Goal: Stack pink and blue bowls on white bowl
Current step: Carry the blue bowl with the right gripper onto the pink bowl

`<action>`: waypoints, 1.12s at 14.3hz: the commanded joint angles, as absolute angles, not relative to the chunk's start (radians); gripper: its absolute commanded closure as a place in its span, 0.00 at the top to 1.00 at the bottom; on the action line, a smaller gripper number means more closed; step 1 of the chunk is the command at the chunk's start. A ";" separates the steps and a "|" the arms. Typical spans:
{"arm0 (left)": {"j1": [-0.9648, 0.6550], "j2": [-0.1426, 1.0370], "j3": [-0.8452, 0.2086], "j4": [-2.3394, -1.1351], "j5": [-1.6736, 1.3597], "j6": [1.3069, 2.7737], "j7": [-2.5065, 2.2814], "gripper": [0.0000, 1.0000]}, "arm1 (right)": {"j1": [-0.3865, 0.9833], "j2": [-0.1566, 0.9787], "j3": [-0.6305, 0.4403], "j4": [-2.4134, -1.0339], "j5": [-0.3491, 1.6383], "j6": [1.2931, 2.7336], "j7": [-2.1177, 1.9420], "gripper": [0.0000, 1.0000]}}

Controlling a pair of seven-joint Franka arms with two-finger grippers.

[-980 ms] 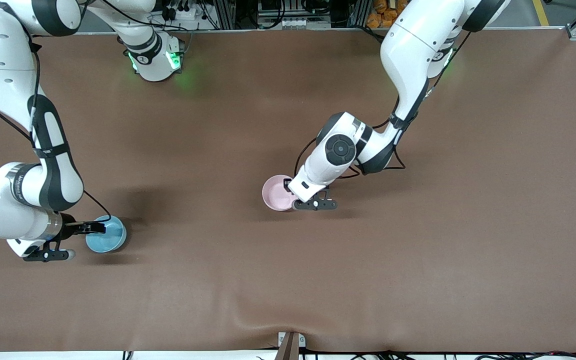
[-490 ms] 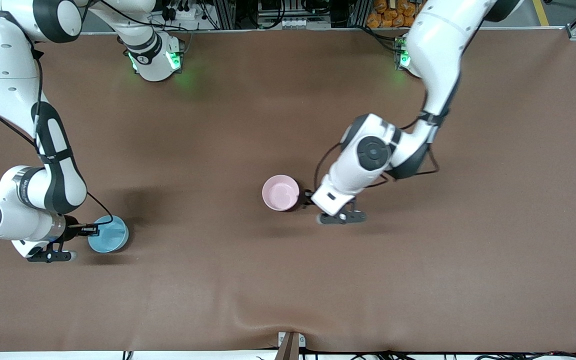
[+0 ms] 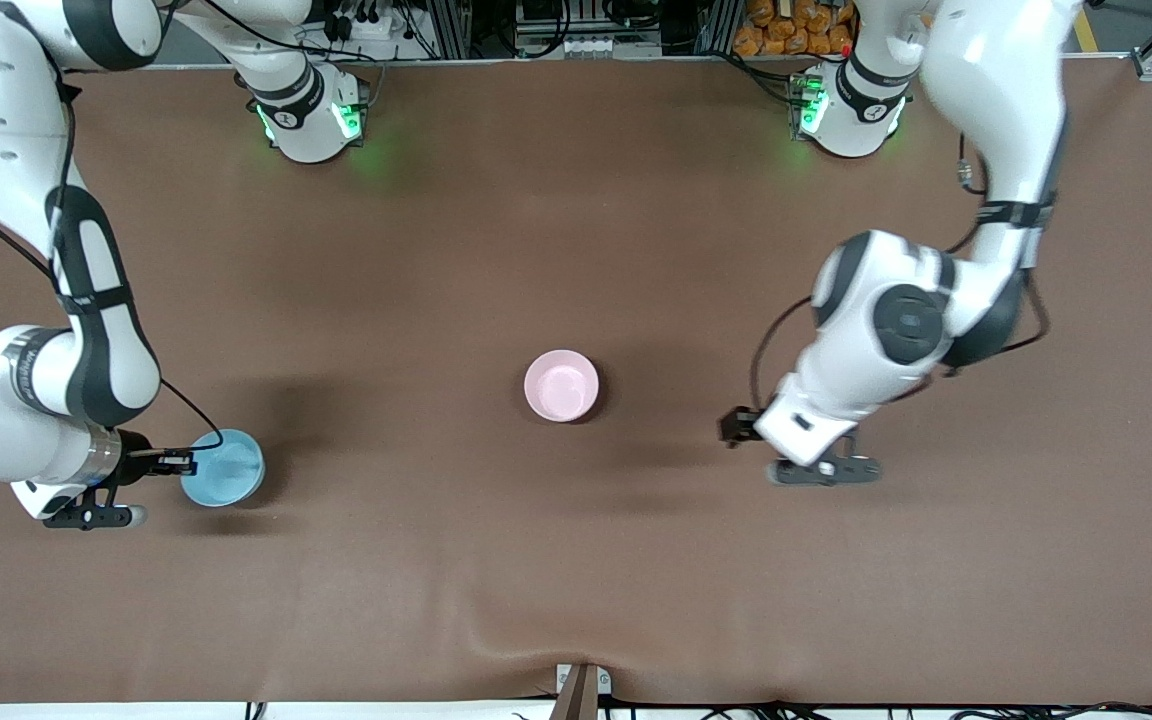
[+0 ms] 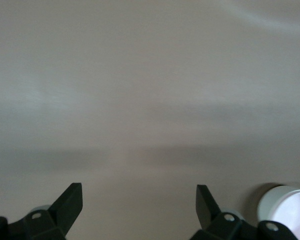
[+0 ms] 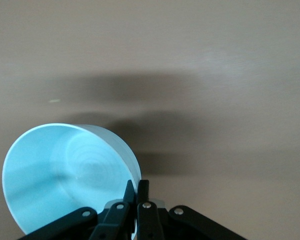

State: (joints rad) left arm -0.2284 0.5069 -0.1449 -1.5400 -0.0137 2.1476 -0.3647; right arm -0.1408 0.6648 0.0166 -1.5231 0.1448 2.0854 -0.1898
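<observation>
The glossy pale pink bowl [image 3: 561,386] sits mid-tabletop [image 3: 576,560]. The sky-blue bowl [image 3: 223,468] sits toward the right arm's end, its rim pinched by the right gripper [image 3: 181,462]. The left gripper [image 3: 736,428] hangs wide, holding nothing, over bare tabletop.

A robotics lab: two white Franka arms [image 3: 896,320] are bolted at 12 o'clock along a wide table [image 3: 576,560] covered in plain brown matting. Aluminium framing [image 3: 456,25], a power strip [image 3: 361,25] and bundled cables [image 3: 576,40] line that edge, with green status lights glowing on both bases [image 3: 311,120].
</observation>
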 commanded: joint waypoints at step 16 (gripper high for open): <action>0.000 0.060 -0.124 -1.456 0.002 1.453 -0.100 1.00 | 0.441 0.453 0.046 -1.744 0.347 2.213 0.563 0.00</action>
